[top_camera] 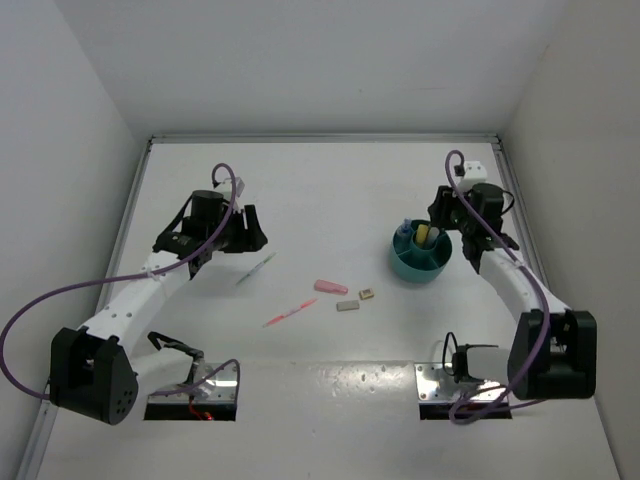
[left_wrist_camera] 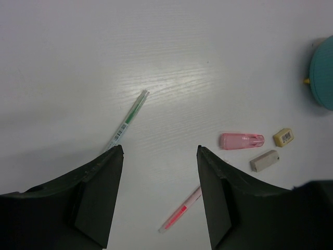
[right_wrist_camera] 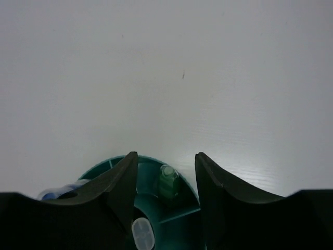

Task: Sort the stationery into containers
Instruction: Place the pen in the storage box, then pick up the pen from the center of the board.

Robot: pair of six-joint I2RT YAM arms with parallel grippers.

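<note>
Now, closest to the arm bases, a thin pink pen (top_camera: 289,314) is lying flat on the white counter (top_camera: 330,190), well to the left of the teal cup (top_camera: 405,268). A little farther back, a small grey block (top_camera: 347,306) is sitting between that pen and the cup. A tan block (top_camera: 367,294) is sitting just beside it, on the side nearer the cup. A see-through pink stick (top_camera: 331,287) is lying a bit farther from the cup than the two blocks are. Farther left of the cup, a green and white pen (top_camera: 257,268) is lying slanted on the counter.

The cup is standing upright. A yellow highlighter (top_camera: 427,236) and a blue and white marker (top_camera: 403,232) are standing inside it, in different parts.

The left hand (left_wrist_camera: 160,151) is hanging well to the left of the cup. Its fingers are spread wide and holding nothing, and the green and white pen is lying just in front of them. The right hand (right_wrist_camera: 166,159) is hanging right over the back of the cup, fingers spread wide and holding nothing.
</note>
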